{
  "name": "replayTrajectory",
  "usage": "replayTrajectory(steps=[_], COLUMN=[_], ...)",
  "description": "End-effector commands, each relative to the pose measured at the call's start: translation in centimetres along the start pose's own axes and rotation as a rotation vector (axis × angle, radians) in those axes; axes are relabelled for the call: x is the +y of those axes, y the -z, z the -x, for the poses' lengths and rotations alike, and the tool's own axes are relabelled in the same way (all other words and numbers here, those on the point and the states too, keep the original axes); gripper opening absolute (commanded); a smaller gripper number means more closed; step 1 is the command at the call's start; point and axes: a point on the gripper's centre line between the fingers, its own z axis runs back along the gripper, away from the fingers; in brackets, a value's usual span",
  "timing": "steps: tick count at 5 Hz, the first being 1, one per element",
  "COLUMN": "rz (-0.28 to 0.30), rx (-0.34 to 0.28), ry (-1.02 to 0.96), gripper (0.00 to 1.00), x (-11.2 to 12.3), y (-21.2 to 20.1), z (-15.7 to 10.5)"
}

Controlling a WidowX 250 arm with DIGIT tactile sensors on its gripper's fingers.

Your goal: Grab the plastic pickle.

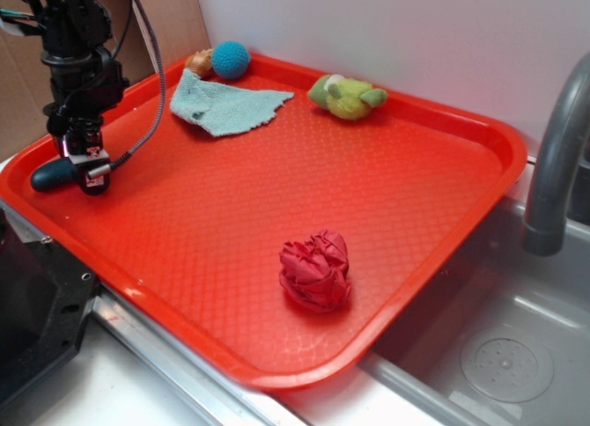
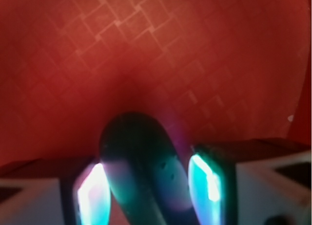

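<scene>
The plastic pickle (image 1: pixel 51 174) is a dark teal oblong lying near the left edge of the red tray (image 1: pixel 230 214). My gripper (image 1: pixel 89 172) is down at tray level, over the pickle's right end, so only the left end sticks out. In the wrist view the pickle (image 2: pixel 139 152) runs up between my two fingers, and both glowing pads (image 2: pixel 92 193) press against its sides. The gripper (image 2: pixel 146 164) is shut on it. The pickle's near end is hidden below the frame.
On the tray lie a teal cloth (image 1: pixel 226 108), a blue knitted ball (image 1: pixel 230 59) beside a small brown toy (image 1: pixel 198 64), a yellow-green plush (image 1: pixel 346 96) at the back, and a crumpled red cloth (image 1: pixel 315 269) in front. A sink (image 1: pixel 516 352) and grey faucet (image 1: pixel 558 159) stand at the right.
</scene>
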Motion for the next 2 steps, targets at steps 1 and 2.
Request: replayTrajectory(steps=[1,2], rz=[-0.132,-0.055], rx=[-0.159,-0.39], ry=[-0.167,-0.425], gripper=[0.0,0.0], x=[-3.8,-7.8], y=[-6.8,-12.1], z=[1.6,1.0])
